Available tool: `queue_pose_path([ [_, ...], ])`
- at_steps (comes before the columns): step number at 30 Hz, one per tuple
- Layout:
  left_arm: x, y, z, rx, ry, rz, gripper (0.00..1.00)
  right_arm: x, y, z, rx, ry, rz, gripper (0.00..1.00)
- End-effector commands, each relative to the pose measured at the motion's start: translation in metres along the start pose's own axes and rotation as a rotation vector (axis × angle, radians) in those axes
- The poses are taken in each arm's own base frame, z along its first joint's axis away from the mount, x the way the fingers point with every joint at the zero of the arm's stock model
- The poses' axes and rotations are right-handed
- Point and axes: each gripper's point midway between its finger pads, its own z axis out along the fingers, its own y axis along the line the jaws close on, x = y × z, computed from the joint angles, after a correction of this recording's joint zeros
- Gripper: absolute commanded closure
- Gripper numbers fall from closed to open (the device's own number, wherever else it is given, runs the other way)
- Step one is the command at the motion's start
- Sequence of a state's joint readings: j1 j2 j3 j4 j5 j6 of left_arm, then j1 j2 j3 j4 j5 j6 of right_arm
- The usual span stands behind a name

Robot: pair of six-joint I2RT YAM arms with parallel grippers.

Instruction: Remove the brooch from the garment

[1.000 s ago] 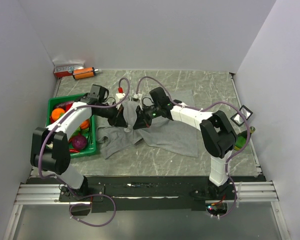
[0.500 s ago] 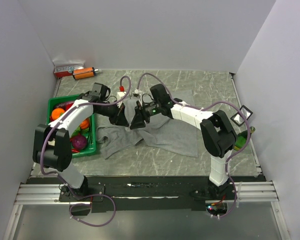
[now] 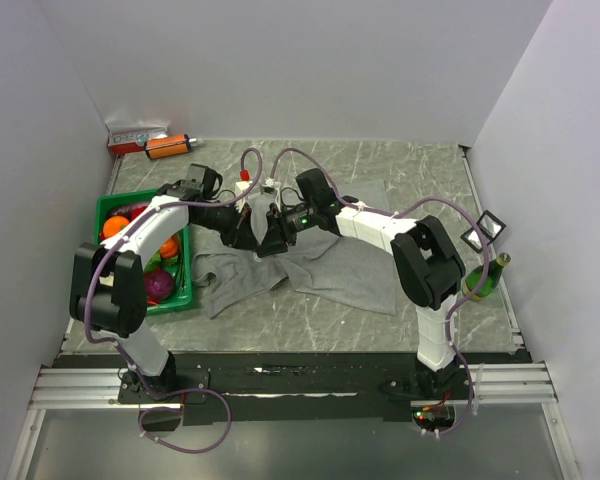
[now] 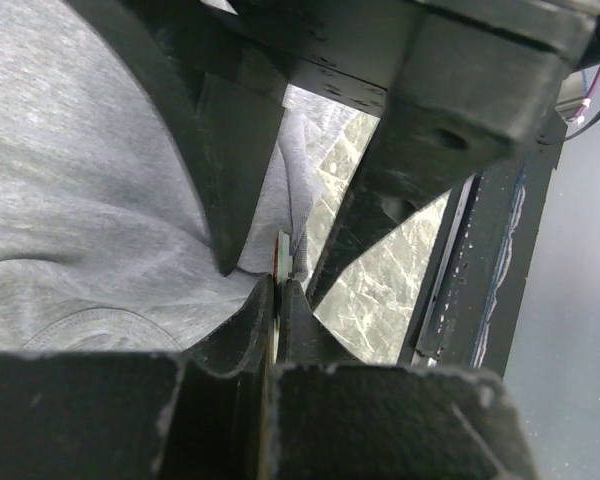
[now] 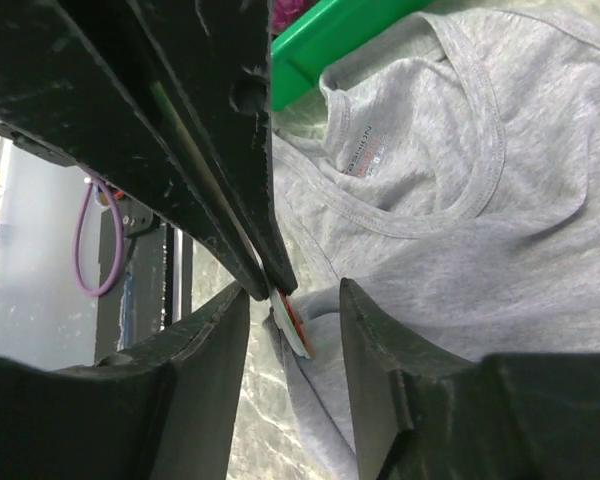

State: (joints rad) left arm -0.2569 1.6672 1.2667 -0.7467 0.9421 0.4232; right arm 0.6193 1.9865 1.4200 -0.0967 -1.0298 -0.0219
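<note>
The grey garment (image 3: 325, 265) lies rumpled mid-table and fills the right wrist view (image 5: 450, 190) and the left wrist view (image 4: 90, 220). The brooch (image 5: 293, 324) is a small whitish disc with a red face, seen edge-on against a raised fold of cloth. My left gripper (image 3: 246, 229) is shut on its rim; in the left wrist view the gripper (image 4: 278, 287) pinches the thin disc (image 4: 281, 258). My right gripper (image 3: 273, 229) is open, and in its own view (image 5: 293, 292) its fingers stand either side of the brooch without touching it.
A green crate (image 3: 185, 297) of fruit and vegetables stands left of the garment, its corner showing in the right wrist view (image 5: 330, 40). A green bottle (image 3: 483, 277) lies at the right edge. An orange item (image 3: 168, 146) and a small box (image 3: 135, 137) sit at the back left.
My right gripper has moved left and closed in on the left gripper. The lifted fold of cloth between them still shows.
</note>
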Motion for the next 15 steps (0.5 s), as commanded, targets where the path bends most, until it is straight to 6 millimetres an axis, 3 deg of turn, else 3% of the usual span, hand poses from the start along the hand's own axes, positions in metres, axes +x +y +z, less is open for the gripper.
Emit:
queue_pose_path([
  [1, -0.015, -0.008, -0.001, 0.043, -0.034, 0.020, 0.99, -0.022, 0.000, 0.000, 0.026, -0.026, -0.070, 0.58],
  [5, -0.015, -0.006, -0.001, 0.039, -0.034, 0.013, 0.99, -0.022, 0.000, 0.001, 0.019, -0.025, -0.071, 0.61],
  [15, -0.019, -0.008, 0.000, 0.079, -0.052, -0.038, 0.99, -0.021, -0.011, -0.002, 0.086, -0.011, -0.092, 0.85],
])
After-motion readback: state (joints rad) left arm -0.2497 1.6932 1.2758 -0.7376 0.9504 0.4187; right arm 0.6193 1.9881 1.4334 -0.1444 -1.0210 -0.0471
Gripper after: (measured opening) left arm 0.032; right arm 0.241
